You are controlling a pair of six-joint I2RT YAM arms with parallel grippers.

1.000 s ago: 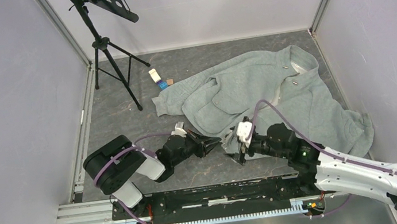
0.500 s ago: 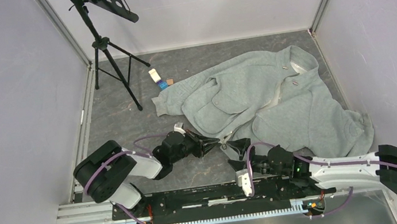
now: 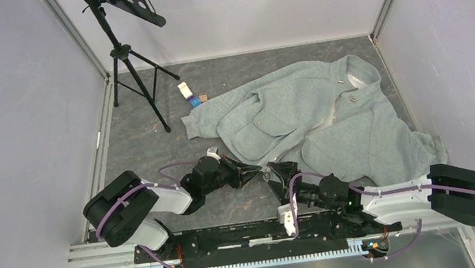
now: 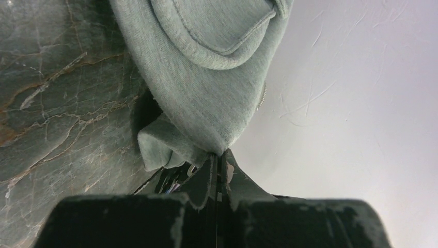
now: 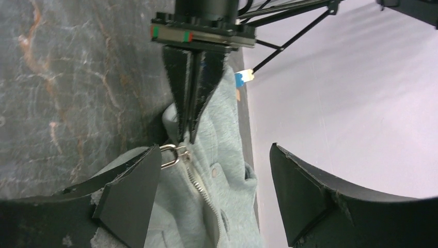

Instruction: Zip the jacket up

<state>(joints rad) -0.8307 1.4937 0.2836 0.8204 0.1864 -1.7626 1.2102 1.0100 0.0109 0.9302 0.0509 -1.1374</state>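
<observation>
At tabletop's (image 3: 215,88) near edge: jacket (image 3: 329,115) barely zipped, left claw (image 3: 257,171) pinching hem (image 4: 170,147), right claw (image 3: 280,171) spread around zipper pull (image 5: 173,152)

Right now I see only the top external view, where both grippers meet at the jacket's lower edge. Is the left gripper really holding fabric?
Observer: Yes. In the left wrist view, the left gripper is shut on a corner of the jacket hem.
Operator: And where is the zipper pull relative to the right gripper?
Observer: In the right wrist view, the metal zipper pull lies just inside one of the fingers of the right gripper, which is wide open and clamps nothing.
</observation>
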